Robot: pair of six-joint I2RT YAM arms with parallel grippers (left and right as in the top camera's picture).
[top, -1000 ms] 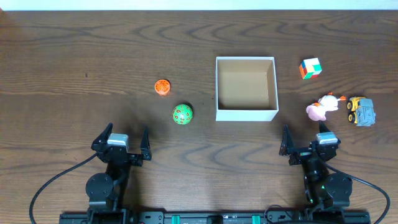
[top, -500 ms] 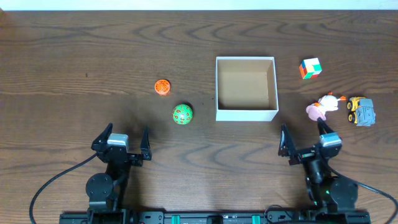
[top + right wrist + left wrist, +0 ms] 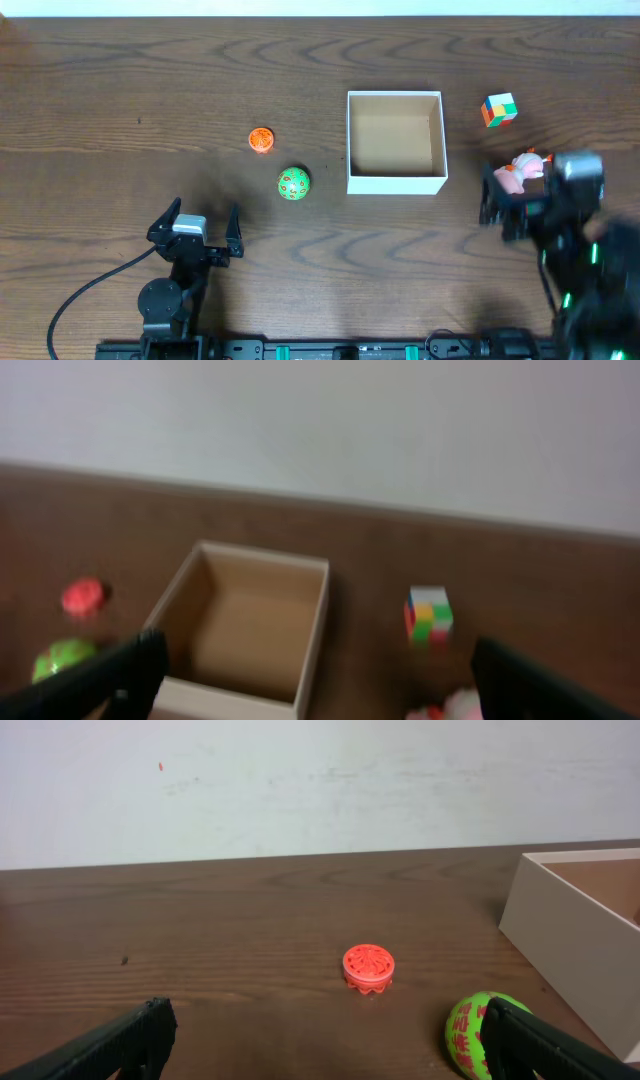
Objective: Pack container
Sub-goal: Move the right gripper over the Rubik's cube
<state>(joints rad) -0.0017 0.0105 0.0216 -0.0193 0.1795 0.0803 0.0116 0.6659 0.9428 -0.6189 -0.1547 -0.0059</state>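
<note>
Left fingers [image 3: 100, 1045] and right fingers [image 3: 545, 682] wide apart (right blurred); container [image 3: 395, 183] floor bare cardboard.

readable text: none you can make out in any of the three views | nearest thing: red marks on the green ball [image 3: 476, 1032] (print or pattern, you cannot tell; too small in the overhead view too) | brands, numbers: none legible
</note>
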